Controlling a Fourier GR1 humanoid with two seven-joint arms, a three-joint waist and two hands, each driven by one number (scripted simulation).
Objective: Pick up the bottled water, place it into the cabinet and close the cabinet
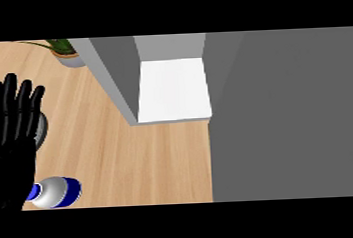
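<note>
Left hand [10,133] at view's left edge, fingers straight and spread, pointing up, holding nothing. Bottled water [55,192] standing upright on counter [137,162] near lower-left corner, just beside hand; contact unclear. Cabinet [172,88] upper centre, open, white inside bare. Grey panel [283,116] fills whole right side, edge running straight down from cabinet. Bare wood strip between hand and cabinet wall. Plant [64,50] at top left. Dark round object [41,131] partly hidden behind hand.
</note>
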